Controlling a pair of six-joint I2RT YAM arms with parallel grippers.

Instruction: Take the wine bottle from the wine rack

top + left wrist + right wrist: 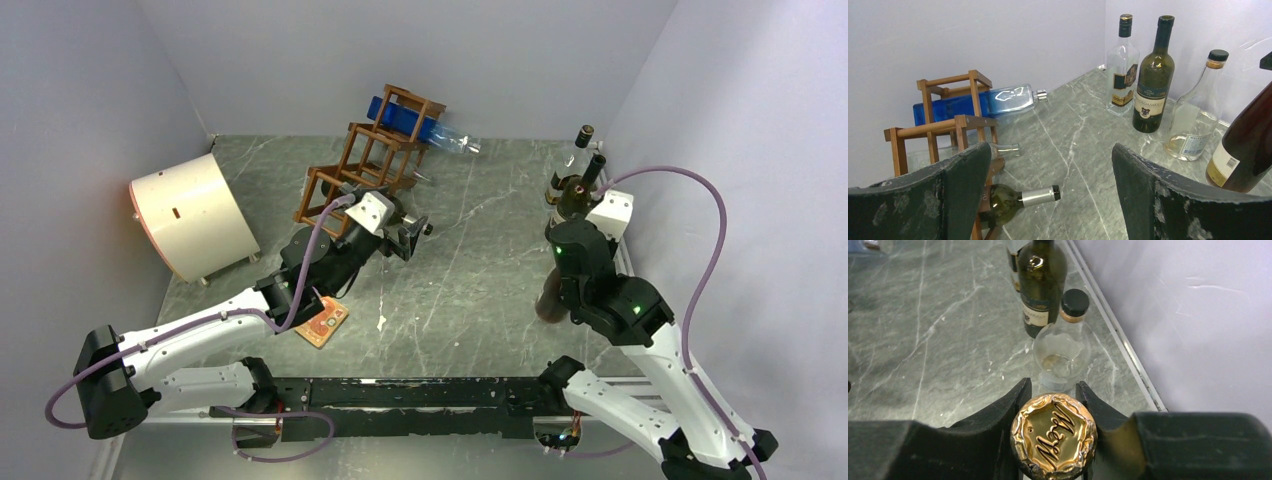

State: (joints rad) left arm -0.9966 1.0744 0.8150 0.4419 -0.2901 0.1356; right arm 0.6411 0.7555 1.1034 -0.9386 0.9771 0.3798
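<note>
**Tip-over risk in the bottle cluster at the right**

Your right gripper (1053, 395) is clamped narrow on the gold-foiled top of the wine bottle (1054, 436). The bottle is upright at the right of the top view, well apart from the wine rack (955, 124) at upper centre. You cannot tell whether its base is resting on the table (470, 300).

A grip that high on foil could slip or let the bottle swing. The clear black-capped bottle (1063, 345) and the dark green bottle (1040, 280) stand just beyond it, so a tilted release may topple them.

Your left gripper (1050, 165) hangs wide and empty beside the rack. A careless sweep there could dislodge the blue bottle (973, 102) lying in the top cell.
</note>
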